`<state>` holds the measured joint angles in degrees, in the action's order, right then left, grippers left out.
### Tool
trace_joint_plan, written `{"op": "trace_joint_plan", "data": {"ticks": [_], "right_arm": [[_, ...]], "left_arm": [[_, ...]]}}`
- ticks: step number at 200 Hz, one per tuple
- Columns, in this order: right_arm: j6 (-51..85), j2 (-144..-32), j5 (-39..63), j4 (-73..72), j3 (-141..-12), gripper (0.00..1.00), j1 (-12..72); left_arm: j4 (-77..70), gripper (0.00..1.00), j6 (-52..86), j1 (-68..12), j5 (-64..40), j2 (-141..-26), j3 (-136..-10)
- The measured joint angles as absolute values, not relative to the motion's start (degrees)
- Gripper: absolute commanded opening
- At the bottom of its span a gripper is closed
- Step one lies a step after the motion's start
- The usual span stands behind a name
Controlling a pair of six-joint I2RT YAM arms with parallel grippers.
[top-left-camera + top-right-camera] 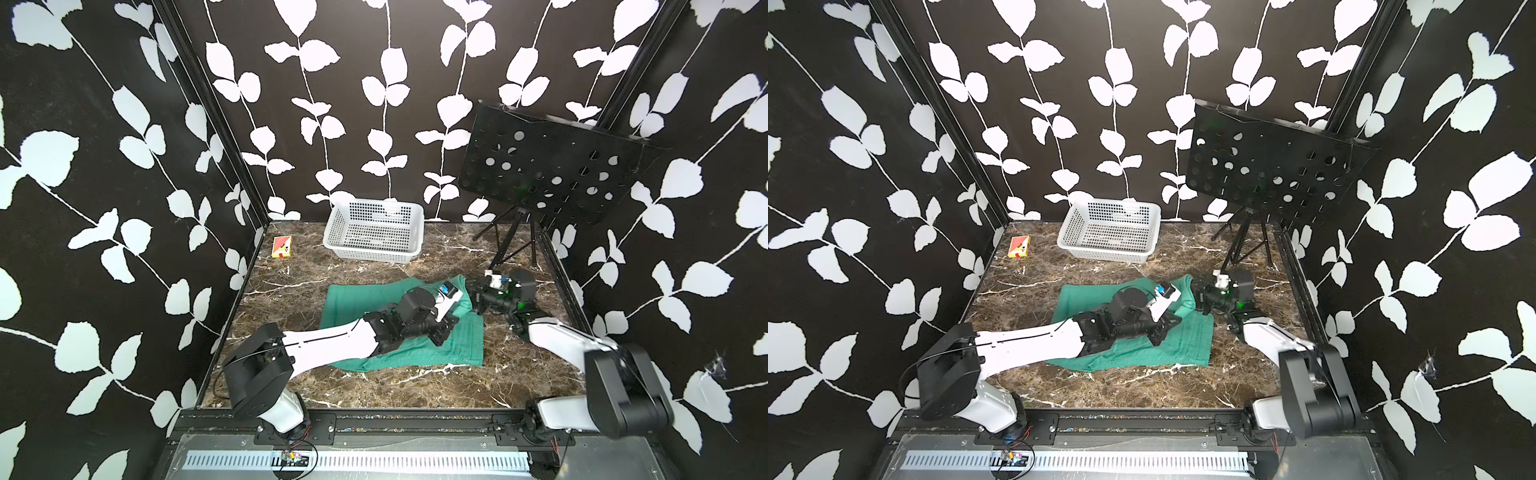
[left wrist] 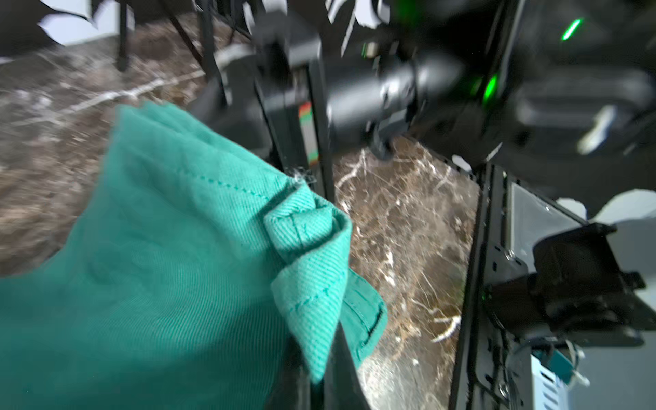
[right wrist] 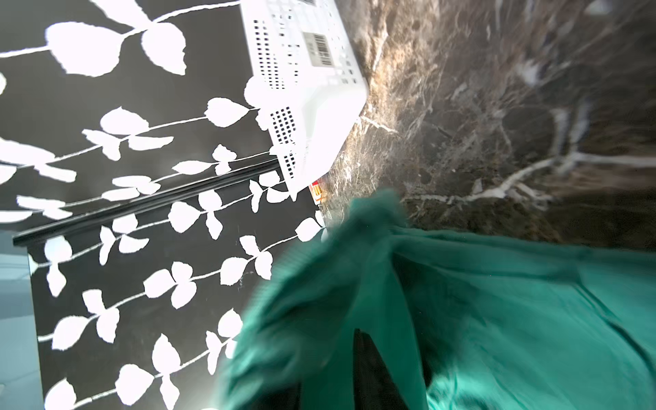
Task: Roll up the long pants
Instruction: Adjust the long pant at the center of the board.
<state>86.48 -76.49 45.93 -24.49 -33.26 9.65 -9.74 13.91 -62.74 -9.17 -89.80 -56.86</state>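
In both top views the long pants (image 1: 457,345) (image 1: 1183,340) are seen folded flat at the centre of the marble worktop (image 1: 374,390). A white basket (image 1: 365,253) is set at 12 o'clock and a card box (image 1: 281,247) at 10 o'clock. In the left wrist view a bunched hem corner is pinched by the left claw (image 2: 326,358). The right claw (image 1: 473,297) is placed at the pants' 3 o'clock edge. Cloth is blurred around it, so its state cannot be told.
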Motion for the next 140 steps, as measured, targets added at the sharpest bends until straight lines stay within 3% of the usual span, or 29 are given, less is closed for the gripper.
{"op": "trace_joint_plan", "data": {"ticks": [61, 75, 82, 94, 108, 111, 121, 140], "right_arm": [[75.29, -73.82, 51.37, -5.98, -33.34, 0.29, 3.27], [70.94, -73.3, 51.46, 0.3, -33.82, 0.36, 1.34], [67.9, -73.25, 51.13, 4.56, -34.57, 0.42, 0.4], [62.46, -73.23, 49.41, 12.32, -36.51, 0.51, -1.21], [56.07, -72.55, 44.86, 22.06, -39.35, 0.62, -3.11], [55.46, -72.2, 43.66, 23.97, -39.92, 0.63, -3.36], [50.96, -70.89, 39.11, 30.06, -42.02, 0.67, -4.14], [44.95, -67.57, 29.87, 40.03, -45.95, 0.7, -4.45]], "left_arm": [[-9.8, 0.0, 13.58, -67.35, -12.47, -102.45, -63.77], [-9.54, 0.0, 12.93, -68.58, -13.37, -104.86, -65.32], [-9.15, 0.16, 12.43, -69.1, -13.98, -105.91, -66.13], [-7.97, 0.52, 11.62, -69.54, -15.03, -107.39, -67.59], [-6.57, 0.77, 10.81, -69.91, -16.03, -108.44, -68.77], [-6.33, 0.87, 10.59, -69.97, -16.14, -108.47, -68.84], [-5.78, 0.98, 10.09, -70.08, -16.67, -108.4, -68.84], [-5.65, 0.99, 8.88, -70.08, -17.1, -107.5, -68.38]]}}
